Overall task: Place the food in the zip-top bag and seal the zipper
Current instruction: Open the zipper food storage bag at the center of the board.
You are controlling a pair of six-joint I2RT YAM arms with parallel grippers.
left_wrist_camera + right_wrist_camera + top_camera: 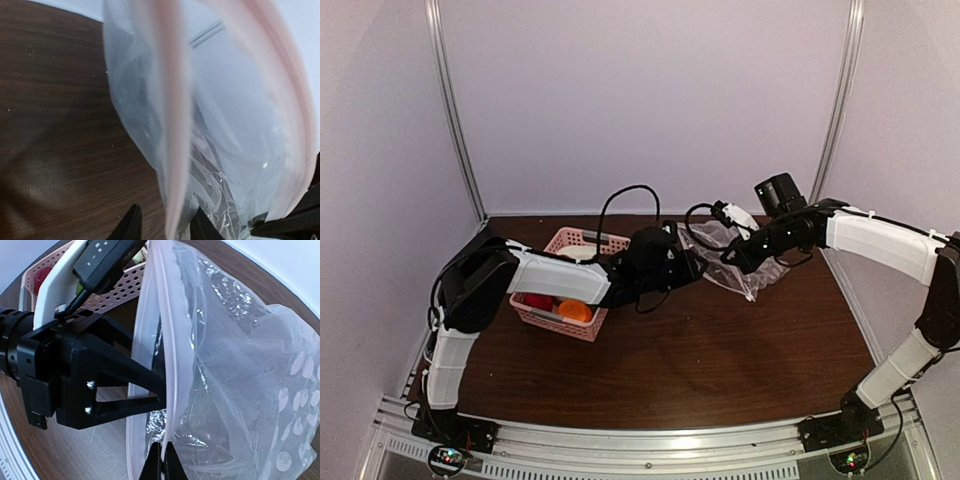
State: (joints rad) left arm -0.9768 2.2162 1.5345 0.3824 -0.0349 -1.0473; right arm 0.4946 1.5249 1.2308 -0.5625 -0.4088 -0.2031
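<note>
The right gripper [162, 464], closest to its wrist camera, is clenched on the lip of the zip-top bag [240, 370], holding the mouth raised off the tabletop [720, 350] and turned toward the left arm. The left gripper [166, 226] straddles that mouth edge at the zipper [175, 125], one jaw on each side. It does not look clamped, though blur makes this uncertain. A second hold would likely spread the mouth. The food [572, 309] lies in the pink basket [570, 238], partly hidden by the left arm, and none shows inside the bag. Bare tabletop in front leaves working room, while the back wall stands near behind the bag.
</note>
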